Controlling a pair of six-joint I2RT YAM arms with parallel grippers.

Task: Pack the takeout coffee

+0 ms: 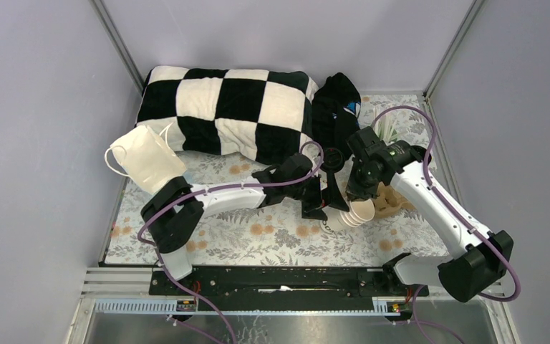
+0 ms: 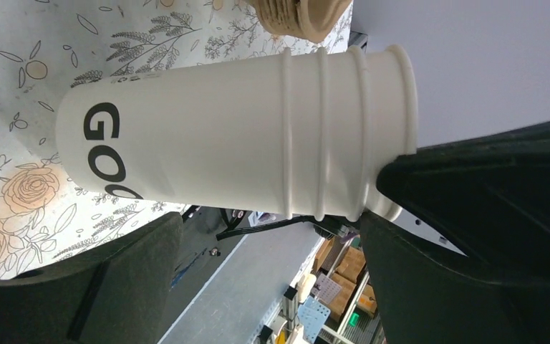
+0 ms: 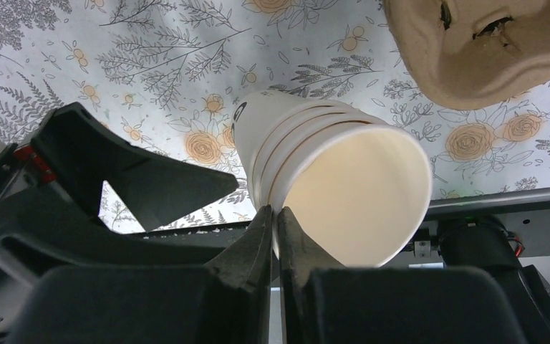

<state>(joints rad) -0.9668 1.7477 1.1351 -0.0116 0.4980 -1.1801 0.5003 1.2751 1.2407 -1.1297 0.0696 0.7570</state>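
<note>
The floral cloth [image 1: 258,238] lies bare nearside of the cup stack [image 1: 351,213]; the pulp carrier [image 1: 389,201] crowds its right

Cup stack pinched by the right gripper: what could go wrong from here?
1. The right gripper pinches only the rim of the cup stack, which hangs tilted. The nested lower cups might slide off onto the table.
2. The left gripper stands open just short of the stack. Closing on it could dent the paper or pull off several cups rather than one.
3. The carrier sits close by and could get knocked.
</note>
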